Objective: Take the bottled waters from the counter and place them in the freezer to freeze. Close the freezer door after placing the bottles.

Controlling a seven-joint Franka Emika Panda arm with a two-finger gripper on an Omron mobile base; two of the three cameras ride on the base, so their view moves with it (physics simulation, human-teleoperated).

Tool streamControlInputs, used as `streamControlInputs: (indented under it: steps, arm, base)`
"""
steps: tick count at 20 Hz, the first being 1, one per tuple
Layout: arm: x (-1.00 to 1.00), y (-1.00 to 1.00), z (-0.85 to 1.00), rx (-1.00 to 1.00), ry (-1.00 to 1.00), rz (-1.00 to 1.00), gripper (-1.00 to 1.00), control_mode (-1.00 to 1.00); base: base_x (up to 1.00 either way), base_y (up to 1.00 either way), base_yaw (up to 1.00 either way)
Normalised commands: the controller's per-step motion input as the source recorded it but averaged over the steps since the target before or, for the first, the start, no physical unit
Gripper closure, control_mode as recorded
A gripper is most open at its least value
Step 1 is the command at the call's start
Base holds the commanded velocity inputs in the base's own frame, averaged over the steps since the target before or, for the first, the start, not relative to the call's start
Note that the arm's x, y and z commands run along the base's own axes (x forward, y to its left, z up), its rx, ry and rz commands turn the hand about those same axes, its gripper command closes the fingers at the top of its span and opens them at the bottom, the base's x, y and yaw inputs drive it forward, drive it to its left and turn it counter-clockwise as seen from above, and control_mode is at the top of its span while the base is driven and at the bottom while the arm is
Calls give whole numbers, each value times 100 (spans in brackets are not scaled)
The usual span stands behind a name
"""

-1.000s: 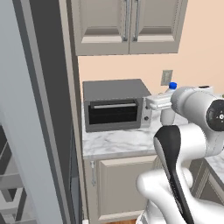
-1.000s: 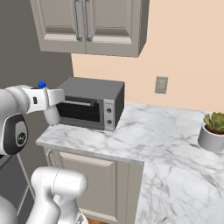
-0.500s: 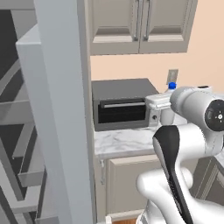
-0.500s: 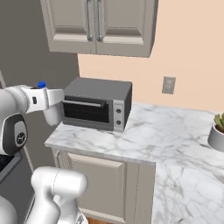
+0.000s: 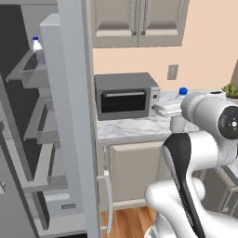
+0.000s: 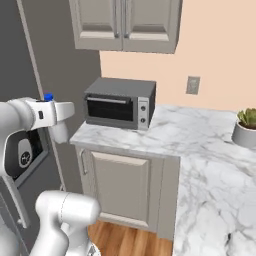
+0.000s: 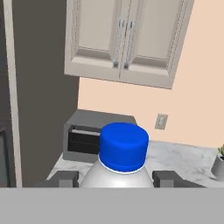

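Observation:
My gripper (image 7: pixel 117 179) is shut on a whitish bottled water (image 7: pixel 124 146) with a blue cap, its fingers (image 7: pixel 65 178) on both sides of the body. From the base, the gripper (image 5: pixel 174 109) holds this bottle (image 5: pixel 176 123) upright in front of the marble counter (image 5: pixel 135 126). In the right base view the bottle (image 6: pixel 60 132) hangs off the counter's (image 6: pixel 200 145) left end, beside the grey freezer unit (image 6: pixel 55 50). The freezer (image 5: pixel 28 121) stands open, grey shelves showing. A second bottled water (image 5: pixel 37 47) stands on an upper shelf. The freezer door stands open between the shelves and the counter.
A grey toaster oven (image 5: pixel 125 95) sits on the counter against the wall, just left of the held bottle. The tall grey freezer door (image 5: pixel 74 116) stands between freezer and counter. A potted plant (image 6: pixel 246 125) is at the far right. Upper cabinets (image 6: pixel 125 25) hang overhead.
Both base views have shifted: the base moved, so the counter and oven slid right and the open freezer shelves came into the left view. The gripper kept the bottle in the same grip.

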Motion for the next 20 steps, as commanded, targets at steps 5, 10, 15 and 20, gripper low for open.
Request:
streamControlInputs:
  steps: [5, 10, 15, 20]
  arm:
    - [0, 0, 0, 0, 0, 0, 100, 100]
    - [0, 0, 0, 0, 0, 0, 100, 100]
    - [0, 0, 0, 0, 0, 0, 100, 100]
    - [0, 0, 0, 0, 0, 0, 100, 100]
  base:
    - [-82, 0, 0]
    - [-75, 5, 0]
    - [-69, 33, 0]
    - [-63, 44, 0]
